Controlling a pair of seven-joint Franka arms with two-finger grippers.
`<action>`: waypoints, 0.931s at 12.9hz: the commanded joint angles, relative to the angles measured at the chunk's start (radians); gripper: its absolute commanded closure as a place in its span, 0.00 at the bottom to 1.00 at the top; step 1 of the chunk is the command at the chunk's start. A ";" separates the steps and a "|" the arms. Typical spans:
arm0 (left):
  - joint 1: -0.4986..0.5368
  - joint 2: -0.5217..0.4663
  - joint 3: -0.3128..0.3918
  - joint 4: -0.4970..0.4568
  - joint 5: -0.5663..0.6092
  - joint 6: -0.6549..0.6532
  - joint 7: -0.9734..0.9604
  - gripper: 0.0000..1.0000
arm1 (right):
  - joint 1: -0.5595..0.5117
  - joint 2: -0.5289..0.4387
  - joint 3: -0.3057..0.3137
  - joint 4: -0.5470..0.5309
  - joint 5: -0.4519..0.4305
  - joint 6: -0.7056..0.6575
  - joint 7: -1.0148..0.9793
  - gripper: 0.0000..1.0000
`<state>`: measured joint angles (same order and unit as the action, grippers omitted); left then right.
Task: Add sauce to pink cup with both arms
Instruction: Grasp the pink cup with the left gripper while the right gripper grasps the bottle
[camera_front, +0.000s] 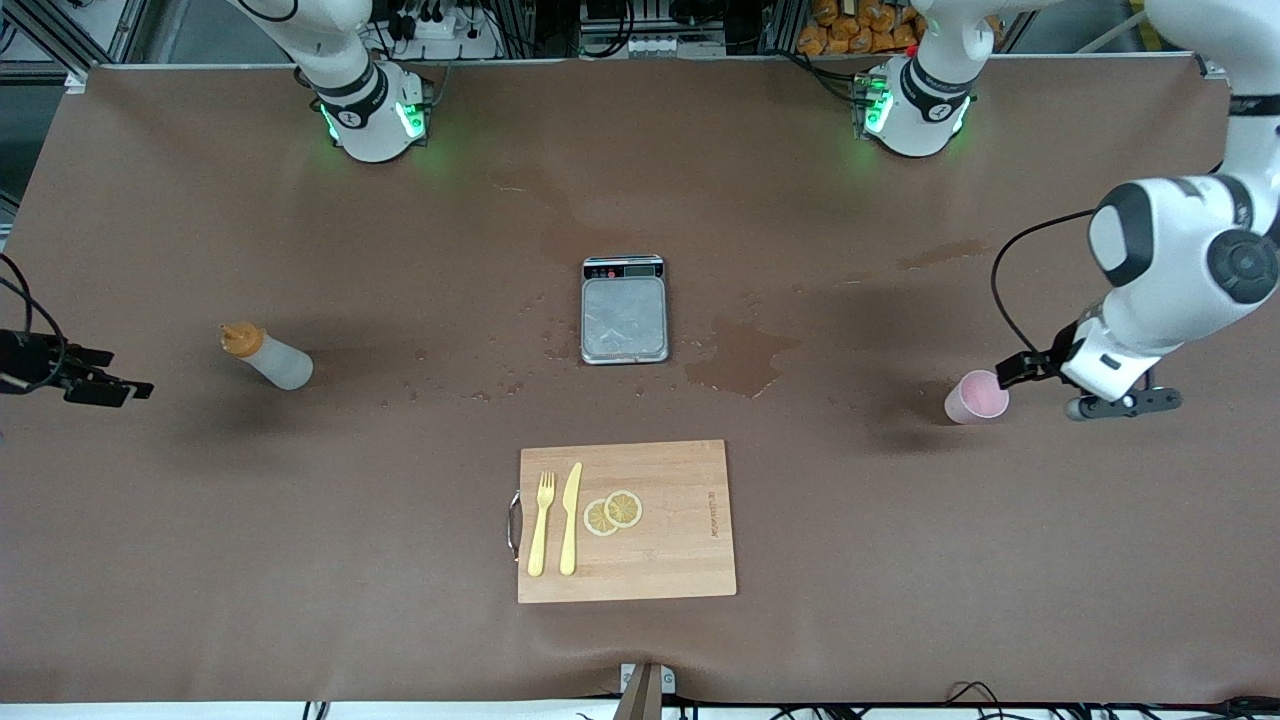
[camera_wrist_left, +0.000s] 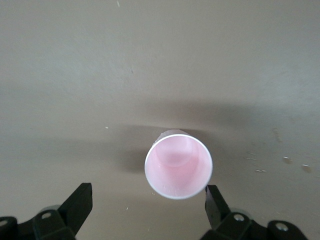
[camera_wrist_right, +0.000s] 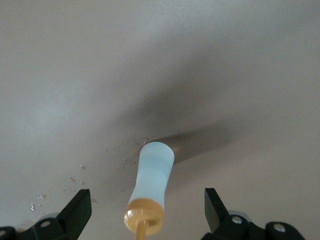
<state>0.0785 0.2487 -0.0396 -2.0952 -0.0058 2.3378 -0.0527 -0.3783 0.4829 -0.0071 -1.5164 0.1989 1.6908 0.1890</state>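
Wrist cams show what the front can't: left tool (camera_wrist_left: 145, 210) spread wide beside pink cup (camera_wrist_left: 178, 166), right tool (camera_wrist_right: 147, 212) wide open by sauce (camera_wrist_right: 150, 187).

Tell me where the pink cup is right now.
The pink cup stands upright on the table toward the left arm's end, beside the open left gripper. In the left wrist view it sits just ahead of the fingers, untouched.
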 joint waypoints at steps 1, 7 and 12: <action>0.024 0.084 -0.003 0.001 0.021 0.082 0.002 0.00 | -0.030 0.094 0.016 0.064 0.051 -0.039 0.131 0.00; 0.026 0.126 -0.003 0.003 0.021 0.092 -0.012 0.33 | -0.076 0.218 0.015 0.058 0.227 -0.145 0.244 0.00; 0.021 0.127 -0.005 0.011 0.020 0.089 -0.036 1.00 | -0.131 0.319 0.015 0.053 0.350 -0.210 0.254 0.00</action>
<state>0.1010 0.3706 -0.0432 -2.0956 -0.0058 2.4236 -0.0635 -0.4854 0.7530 -0.0082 -1.4950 0.5076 1.5252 0.4174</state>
